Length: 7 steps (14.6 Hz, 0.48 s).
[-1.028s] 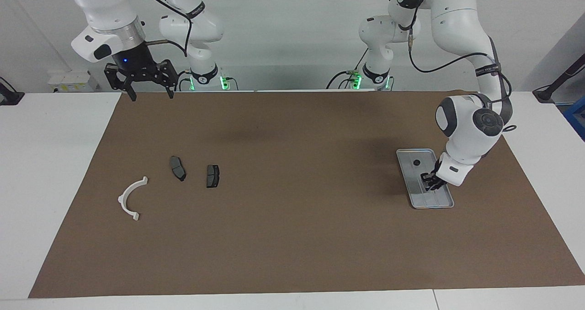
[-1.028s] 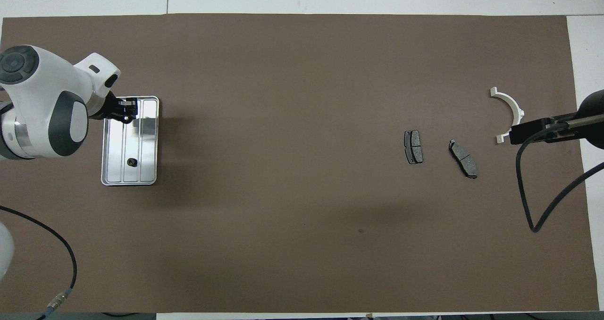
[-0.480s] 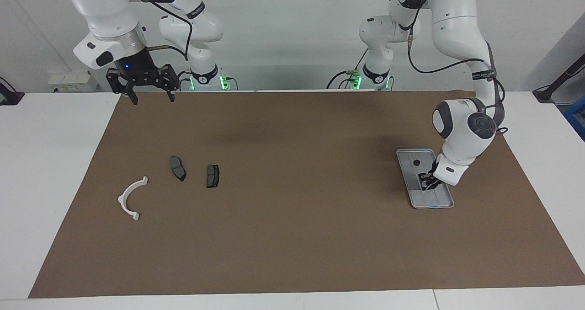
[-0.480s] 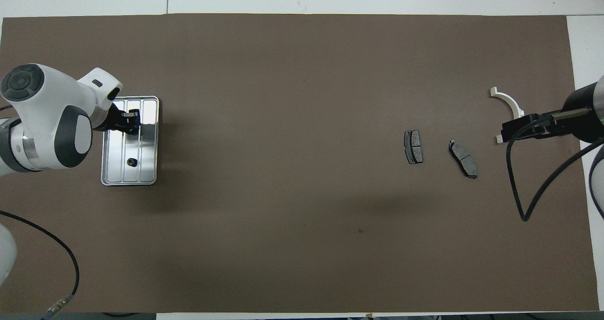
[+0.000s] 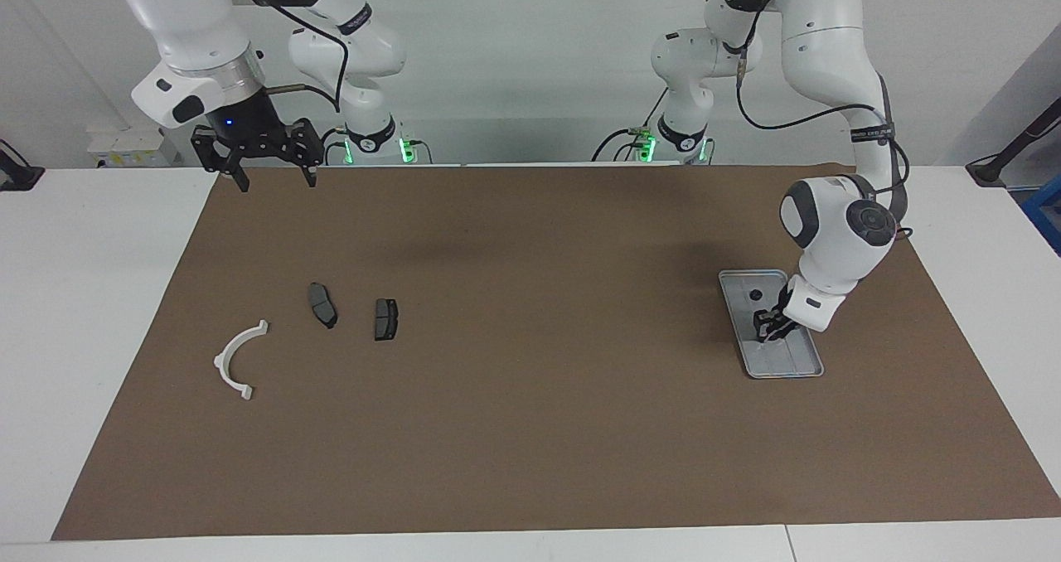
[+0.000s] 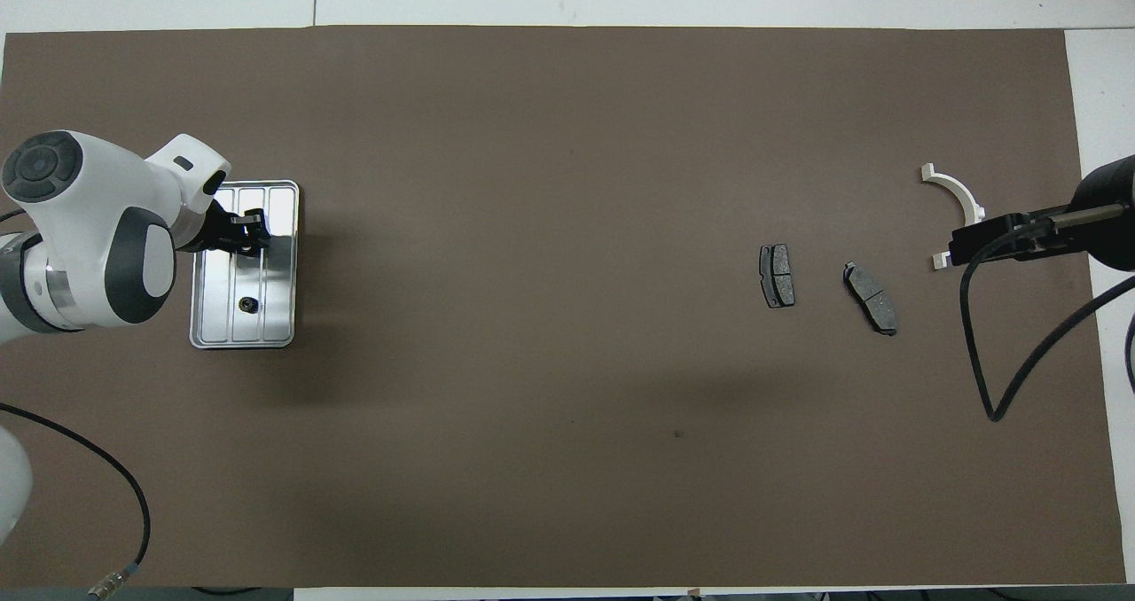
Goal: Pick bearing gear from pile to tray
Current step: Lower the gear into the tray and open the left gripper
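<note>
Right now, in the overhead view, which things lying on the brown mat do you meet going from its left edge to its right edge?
Shallow silver metal tray → rectangular dark grey pad-shaped plate → tilted dark grey pad-shaped plate → white half-ring plastic arc.

tray (image 5: 733,298): left arm's end | pile (image 5: 325,305): right arm's end

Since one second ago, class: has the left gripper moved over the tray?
Yes. In the facing view the left gripper has shifted along the tray toward the small black piece, nearer the robots' end.
</note>
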### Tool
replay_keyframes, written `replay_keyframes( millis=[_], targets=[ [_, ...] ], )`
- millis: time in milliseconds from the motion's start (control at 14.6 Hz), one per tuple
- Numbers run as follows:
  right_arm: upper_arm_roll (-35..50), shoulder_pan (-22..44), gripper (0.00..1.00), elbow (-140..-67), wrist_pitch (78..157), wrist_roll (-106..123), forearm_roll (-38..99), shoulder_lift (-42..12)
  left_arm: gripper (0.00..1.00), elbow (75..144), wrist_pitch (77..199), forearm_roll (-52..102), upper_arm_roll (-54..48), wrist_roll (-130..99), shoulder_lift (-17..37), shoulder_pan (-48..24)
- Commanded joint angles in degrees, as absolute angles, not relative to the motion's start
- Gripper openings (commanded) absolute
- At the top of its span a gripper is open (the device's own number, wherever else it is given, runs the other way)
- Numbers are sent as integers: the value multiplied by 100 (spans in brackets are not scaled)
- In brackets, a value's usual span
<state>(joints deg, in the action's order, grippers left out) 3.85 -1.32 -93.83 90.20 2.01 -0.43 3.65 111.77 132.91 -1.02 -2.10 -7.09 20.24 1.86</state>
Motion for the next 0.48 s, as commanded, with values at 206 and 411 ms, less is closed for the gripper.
replay_keyframes(
  millis=[206, 411],
  targets=[
    [404, -202, 100, -9396, 9044, 378, -9, 404, 100, 10785, 12256, -26, -246, -624, 1285, 255],
    [404, -219, 100, -9396, 9044, 378, -9, 404, 100, 10714, 11052, -26, -237, -589, 451, 255]
  ],
)
